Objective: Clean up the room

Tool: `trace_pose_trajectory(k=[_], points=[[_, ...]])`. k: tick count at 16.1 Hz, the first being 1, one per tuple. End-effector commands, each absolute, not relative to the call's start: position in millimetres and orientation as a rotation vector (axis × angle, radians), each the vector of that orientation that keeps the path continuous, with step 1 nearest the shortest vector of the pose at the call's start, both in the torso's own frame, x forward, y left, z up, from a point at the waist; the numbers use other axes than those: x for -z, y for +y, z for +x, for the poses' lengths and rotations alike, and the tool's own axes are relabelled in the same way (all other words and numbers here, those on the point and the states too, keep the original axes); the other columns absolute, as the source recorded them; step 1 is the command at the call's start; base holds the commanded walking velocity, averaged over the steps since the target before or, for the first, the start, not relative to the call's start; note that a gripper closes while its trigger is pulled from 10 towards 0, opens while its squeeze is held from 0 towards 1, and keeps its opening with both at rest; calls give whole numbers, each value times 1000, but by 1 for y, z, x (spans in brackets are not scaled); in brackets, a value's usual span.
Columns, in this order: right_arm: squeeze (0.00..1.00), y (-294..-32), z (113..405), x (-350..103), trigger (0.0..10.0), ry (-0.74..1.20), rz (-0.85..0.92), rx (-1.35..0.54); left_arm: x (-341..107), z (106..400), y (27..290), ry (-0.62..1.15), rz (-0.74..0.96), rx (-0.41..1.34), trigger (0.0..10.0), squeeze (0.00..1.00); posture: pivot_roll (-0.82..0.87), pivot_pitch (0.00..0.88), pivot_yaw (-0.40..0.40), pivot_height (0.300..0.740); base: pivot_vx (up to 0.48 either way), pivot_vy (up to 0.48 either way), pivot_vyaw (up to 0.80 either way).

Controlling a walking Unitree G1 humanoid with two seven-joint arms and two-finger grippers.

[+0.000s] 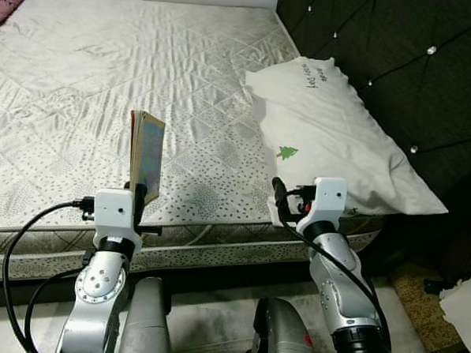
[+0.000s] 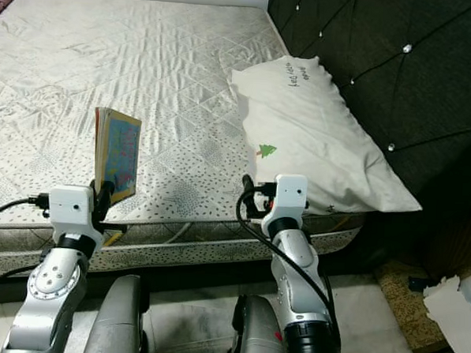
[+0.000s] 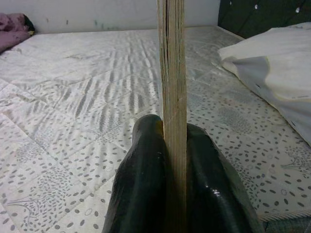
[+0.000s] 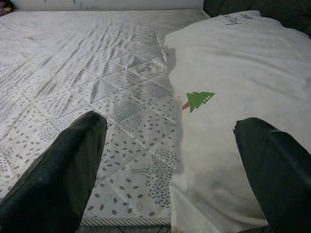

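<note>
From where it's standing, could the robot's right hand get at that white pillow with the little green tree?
Probably yes. The right hand is open and hangs at the mattress edge, aimed at the white pillow, with nothing lying between them. The left hand is busy pinching a book.

One mattress (image 1: pixel 106 75) fills the upper left and centre of the head views. One white pillow (image 1: pixel 340 142) lies at right of centre, printed with one green tree (image 1: pixel 286 153). One thin book (image 1: pixel 146 156) stands upright at lower left, clamped by the left gripper (image 3: pixel 175 145). Two grippers in all: the right gripper (image 4: pixel 170 160) sits just right of centre, fingers spread. One dark tufted headboard (image 1: pixel 400 51) occupies the upper right. One crumpled purple cloth (image 1: pixel 3 6) (partly cut off) lies in the top left corner.
</note>
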State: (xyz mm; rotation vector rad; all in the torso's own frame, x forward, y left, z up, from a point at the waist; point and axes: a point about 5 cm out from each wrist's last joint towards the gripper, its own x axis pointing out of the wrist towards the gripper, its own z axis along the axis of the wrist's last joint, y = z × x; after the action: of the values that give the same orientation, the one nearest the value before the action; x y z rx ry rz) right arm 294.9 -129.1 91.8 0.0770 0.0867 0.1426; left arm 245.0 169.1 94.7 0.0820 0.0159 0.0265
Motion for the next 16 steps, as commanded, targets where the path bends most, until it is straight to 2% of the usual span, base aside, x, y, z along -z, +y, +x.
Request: trace_pose_trajectory(k=[1,8,16], points=[[0,-130,296,-93,10000,84,64,-137,-106,248,168,-41,76,-14,10000,0,64,72,-65,603,262,0,0],[0,-130,296,-94,10000,80,59,-134,-105,249,168,-38,77,-12,10000,0,65,65,-62,603,288,0,0],[0,-130,295,-93,10000,78,58,-131,-105,249,167,-40,76,1,10000,0,67,56,-62,603,373,0,0]])
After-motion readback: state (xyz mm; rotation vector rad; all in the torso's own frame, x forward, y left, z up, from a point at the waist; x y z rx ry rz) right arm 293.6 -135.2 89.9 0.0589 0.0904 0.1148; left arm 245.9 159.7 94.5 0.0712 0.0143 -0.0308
